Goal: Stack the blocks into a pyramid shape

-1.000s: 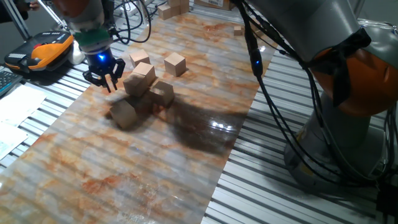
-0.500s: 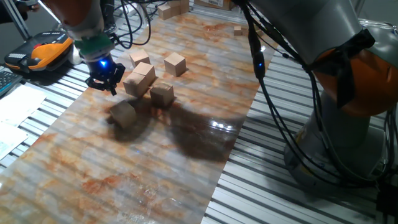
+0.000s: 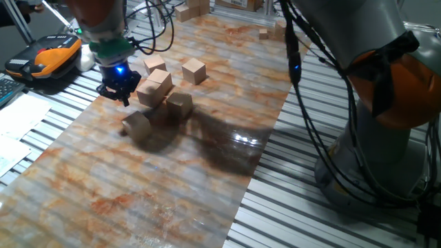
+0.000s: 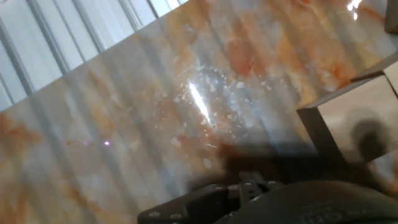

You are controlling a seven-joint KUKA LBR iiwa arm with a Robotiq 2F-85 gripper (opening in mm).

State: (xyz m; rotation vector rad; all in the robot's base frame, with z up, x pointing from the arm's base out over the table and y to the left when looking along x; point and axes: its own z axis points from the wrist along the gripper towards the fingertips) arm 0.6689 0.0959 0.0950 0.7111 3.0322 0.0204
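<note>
Pincer (image 3: 118, 91) hovers beside blocks, apparently empty; finger spread unclear. Risk: sideways nudge pushes block along table, scattering cluster across surface (image 3: 207, 172).

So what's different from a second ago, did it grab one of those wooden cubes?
No grab that I can see. The gripper sank a little and its fingers drew together, with nothing visibly between them; it hovers just left of the blocks. The near block seems to have stayed in place. The other blocks and the mat look unchanged.
</note>
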